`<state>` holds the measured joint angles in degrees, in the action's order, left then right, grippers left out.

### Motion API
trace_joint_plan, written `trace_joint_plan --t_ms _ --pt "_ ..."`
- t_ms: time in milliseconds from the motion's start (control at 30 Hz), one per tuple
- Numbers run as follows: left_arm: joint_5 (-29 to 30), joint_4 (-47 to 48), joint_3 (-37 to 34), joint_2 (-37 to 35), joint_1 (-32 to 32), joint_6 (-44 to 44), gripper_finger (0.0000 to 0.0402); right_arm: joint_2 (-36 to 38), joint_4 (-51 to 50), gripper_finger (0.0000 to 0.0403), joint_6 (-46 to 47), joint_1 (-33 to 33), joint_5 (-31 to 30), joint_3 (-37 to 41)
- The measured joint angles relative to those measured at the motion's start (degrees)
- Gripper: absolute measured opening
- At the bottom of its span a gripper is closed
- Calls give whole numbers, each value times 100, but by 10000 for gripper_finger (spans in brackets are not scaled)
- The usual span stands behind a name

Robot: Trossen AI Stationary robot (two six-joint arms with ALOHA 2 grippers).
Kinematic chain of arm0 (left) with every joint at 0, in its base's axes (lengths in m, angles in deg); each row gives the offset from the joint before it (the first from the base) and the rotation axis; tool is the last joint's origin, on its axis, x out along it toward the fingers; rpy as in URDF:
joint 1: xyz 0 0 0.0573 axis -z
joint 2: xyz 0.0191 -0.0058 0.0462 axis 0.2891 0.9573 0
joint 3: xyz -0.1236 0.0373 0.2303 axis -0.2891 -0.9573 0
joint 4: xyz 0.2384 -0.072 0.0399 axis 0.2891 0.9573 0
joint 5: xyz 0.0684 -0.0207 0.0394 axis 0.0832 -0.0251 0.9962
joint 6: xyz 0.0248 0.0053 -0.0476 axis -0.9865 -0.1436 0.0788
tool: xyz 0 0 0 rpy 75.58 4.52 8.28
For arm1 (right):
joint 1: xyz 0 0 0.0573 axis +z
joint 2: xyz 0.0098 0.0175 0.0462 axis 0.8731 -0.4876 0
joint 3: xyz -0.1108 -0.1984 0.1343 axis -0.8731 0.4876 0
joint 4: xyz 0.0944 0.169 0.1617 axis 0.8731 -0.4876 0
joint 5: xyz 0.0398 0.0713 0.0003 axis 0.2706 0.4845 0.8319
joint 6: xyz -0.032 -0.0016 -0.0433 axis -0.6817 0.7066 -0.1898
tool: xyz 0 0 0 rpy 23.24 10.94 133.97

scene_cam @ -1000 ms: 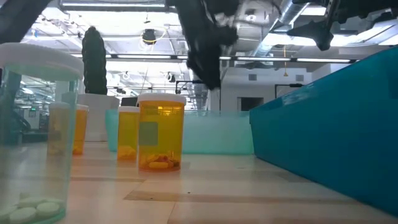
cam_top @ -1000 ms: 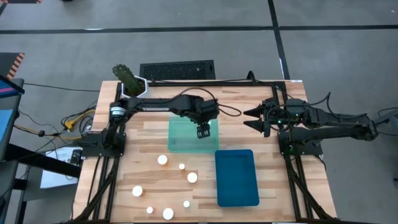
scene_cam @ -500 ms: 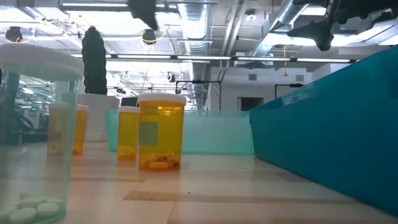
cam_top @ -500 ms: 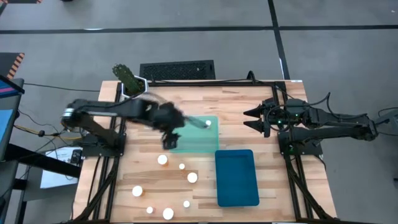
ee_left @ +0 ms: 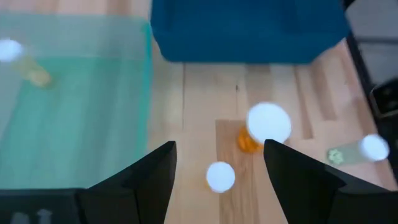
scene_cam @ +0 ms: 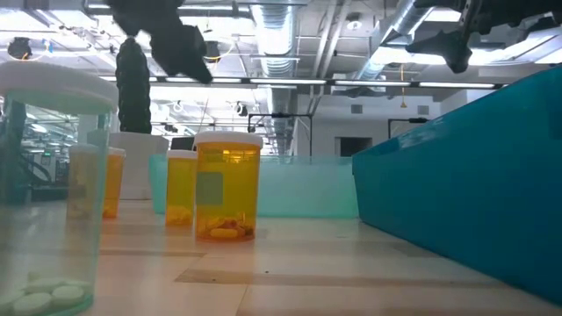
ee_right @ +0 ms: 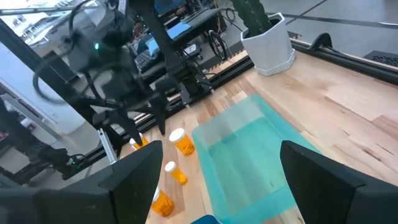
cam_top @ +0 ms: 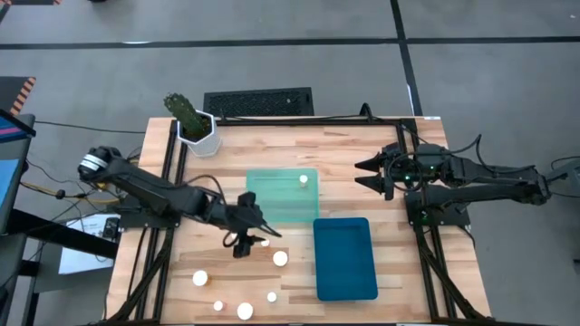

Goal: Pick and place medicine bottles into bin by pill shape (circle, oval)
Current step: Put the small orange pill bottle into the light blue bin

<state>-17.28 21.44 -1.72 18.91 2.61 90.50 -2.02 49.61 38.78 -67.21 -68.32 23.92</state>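
- One bottle (cam_top: 303,179) now lies in the pale green tray (cam_top: 263,204), dropped there a moment ago; I count it sorted.
- My left gripper (cam_top: 246,237) has swung back off the tray, fingers spread and empty, above the narrow bottle (ee_left: 220,176) and the wider one (ee_left: 268,123) just ahead: my likely next picks.
- Right gripper (cam_top: 370,174) waits, open, beside the tray's far edge.
- The blue bin (cam_top: 345,258) looks empty.

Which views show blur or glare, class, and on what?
Left wrist view: the green bin and the white-capped bottles are soft with motion blur. Right wrist view: the left arm is smeared. Low view: the nearest clear bottle is out of focus, and bright ceiling lights glare behind. High view: mostly sharp.
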Motion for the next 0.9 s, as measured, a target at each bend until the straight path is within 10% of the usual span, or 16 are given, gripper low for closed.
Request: trace_joint_plan --t_ms 900 --pt "-294 -308 -2 1260 121 -309 235 -2 -160 333 2 0 8 2"
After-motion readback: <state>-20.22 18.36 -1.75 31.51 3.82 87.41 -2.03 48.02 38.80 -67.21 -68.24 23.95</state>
